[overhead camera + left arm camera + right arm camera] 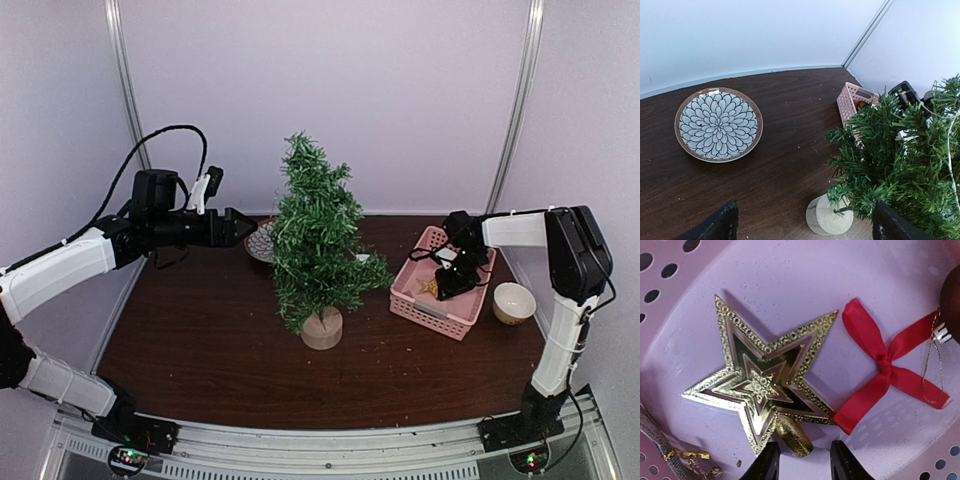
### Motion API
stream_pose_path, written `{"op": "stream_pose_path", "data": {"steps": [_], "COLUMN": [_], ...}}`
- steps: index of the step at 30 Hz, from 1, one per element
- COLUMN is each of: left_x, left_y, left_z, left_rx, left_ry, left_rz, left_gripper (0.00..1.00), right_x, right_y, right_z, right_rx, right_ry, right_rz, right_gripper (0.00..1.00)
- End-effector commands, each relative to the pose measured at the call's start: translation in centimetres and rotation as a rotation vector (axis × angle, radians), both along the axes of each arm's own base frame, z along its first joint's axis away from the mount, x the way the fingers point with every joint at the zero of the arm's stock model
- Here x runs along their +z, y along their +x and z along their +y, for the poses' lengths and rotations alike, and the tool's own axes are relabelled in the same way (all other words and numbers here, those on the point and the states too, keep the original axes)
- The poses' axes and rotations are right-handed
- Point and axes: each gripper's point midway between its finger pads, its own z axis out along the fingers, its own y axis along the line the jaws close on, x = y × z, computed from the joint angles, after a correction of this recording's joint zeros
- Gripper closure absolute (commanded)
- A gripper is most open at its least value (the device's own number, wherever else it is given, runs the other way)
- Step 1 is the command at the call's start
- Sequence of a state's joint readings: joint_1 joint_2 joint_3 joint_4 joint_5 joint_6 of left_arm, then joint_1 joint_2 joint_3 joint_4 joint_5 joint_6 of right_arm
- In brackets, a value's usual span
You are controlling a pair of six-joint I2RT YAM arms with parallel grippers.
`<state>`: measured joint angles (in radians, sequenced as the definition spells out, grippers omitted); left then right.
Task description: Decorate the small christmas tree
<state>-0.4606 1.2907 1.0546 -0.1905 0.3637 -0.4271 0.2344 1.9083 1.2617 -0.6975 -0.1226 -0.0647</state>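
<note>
Standing upright on its round wooden stump near the middle of the dark brown table [200,340], the small christmas tree [315,235] is being shown whole by the top view only. In the left wrist view it is being cut off at the right and bottom edges.

The left gripper [243,228] is being held in the air left of the tree, level with its upper branches. Its jaws are spread wide with nothing gripped. Only the tips of its black fingers [715,227] are being shown in its own camera.

The round plate with a blue-and-white petal pattern and brown rim [718,124] is being shown fully there. From the top it is being mostly hidden behind branches.

The right gripper [805,460] is being held down inside the pink perforated plastic basket [440,308], right of the tree. From the top its jaws are not being made out. In the right wrist view they are being shown partly apart. The stubby stem of the gold glitter star [765,385] is lying at the mouth of the gap, not clamped.

A red ribbon bow [885,370] is being shown just beside the star. A dark red bauble [952,300] is being cut off at the right edge, and a grey cord [660,442] at the lower left. The bow, bauble and cord are not being made out from the top.

A small cream bowl [514,302] is being shown just right of the basket, in the top view only.
</note>
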Motion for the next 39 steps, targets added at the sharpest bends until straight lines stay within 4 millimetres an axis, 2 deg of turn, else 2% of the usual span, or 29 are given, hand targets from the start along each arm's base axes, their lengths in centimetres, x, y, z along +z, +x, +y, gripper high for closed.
{"op": "stream_pose_path", "data": {"steps": [1, 9, 14, 20, 26, 31, 34, 39], "left_x": [1.8, 1.8, 1.8, 2.4, 2.8, 3.6, 4.5, 7.3], "left_y": [0.5, 0.6, 0.6, 0.3, 0.2, 0.0, -0.1, -1.1], "left_z": [-0.3, -0.2, -0.3, -0.1, 0.1, 0.5, 1.3, 2.4], "left_rx": [-0.013, -0.009, -0.009, -0.006, 0.003, 0.025, 0.061, 0.093], "left_ry": [-0.024, -0.020, -0.024, -0.031, -0.035, -0.041, -0.040, -0.063], "left_rz": [-0.062, -0.064, -0.062, -0.069, -0.070, -0.087, -0.108, -0.174], "left_gripper": [0.07, 0.07, 0.07, 0.07, 0.07, 0.07, 0.07, 0.08], "right_x": [-0.3, -1.2, -0.1, 3.4, 6.5, 9.6, 12.3, 18.7], "right_y": [1.2, 1.1, 0.8, -0.1, -1.2, -1.3, -1.1, -1.1], "right_z": [0.9, 1.7, 1.8, 1.9, 2.4, 2.8, 3.1, 3.6], "right_rx": [0.039, 0.071, 0.068, 0.049, 0.048, 0.039, 0.037, 0.054], "right_ry": [-0.031, -0.039, -0.047, -0.040, 0.010, 0.067, 0.108, 0.189], "right_rz": [-0.023, -0.004, -0.015, -0.073, -0.114, -0.191, -0.278, -0.493], "right_gripper": [0.62, 0.77, 0.86, 0.91, 0.91, 0.90, 0.91, 0.91]}}
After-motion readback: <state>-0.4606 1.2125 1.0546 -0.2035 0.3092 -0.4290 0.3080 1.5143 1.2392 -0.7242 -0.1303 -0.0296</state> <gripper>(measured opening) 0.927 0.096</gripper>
